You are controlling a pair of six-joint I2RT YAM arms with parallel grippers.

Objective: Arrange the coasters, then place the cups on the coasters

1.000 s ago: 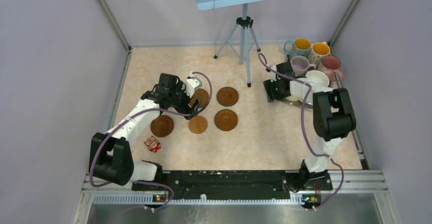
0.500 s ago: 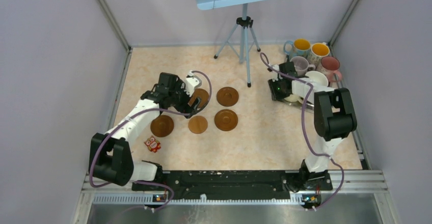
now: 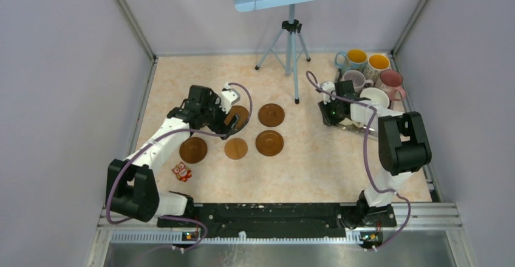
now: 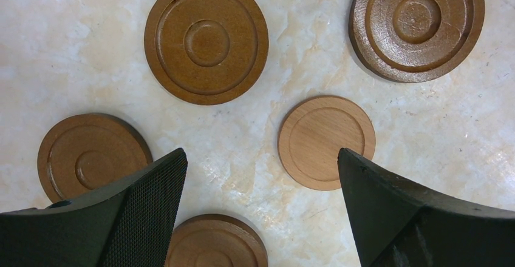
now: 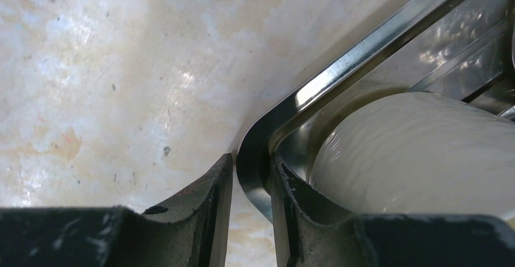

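Observation:
Several round brown coasters lie left of the table's middle, among them dark ones (image 3: 271,114) (image 3: 269,142) (image 3: 193,150) and a lighter, flatter one (image 3: 235,148) (image 4: 327,141). My left gripper (image 3: 229,123) (image 4: 261,158) hovers wide open above them, holding nothing and partly covering a dark coaster (image 3: 241,115). The cups stand at the back right: blue (image 3: 355,57), white-patterned (image 3: 379,62), lavender (image 3: 355,80), pink (image 3: 392,80) and cream (image 3: 376,97) (image 5: 413,152). My right gripper (image 3: 331,112) (image 5: 252,176) is closed across the near-left corner rim of the steel tray (image 3: 358,128) (image 5: 340,73), one finger inside and one outside.
A small red owl figure (image 3: 181,171) sits near the left arm's base. A tripod (image 3: 291,42) with a pale board stands at the back centre. Grey walls close in the table on three sides.
My right gripper has stayed at the tray's corner and narrowed around its rim. The tray's cups have shifted slightly. The left arm has stayed still and open.

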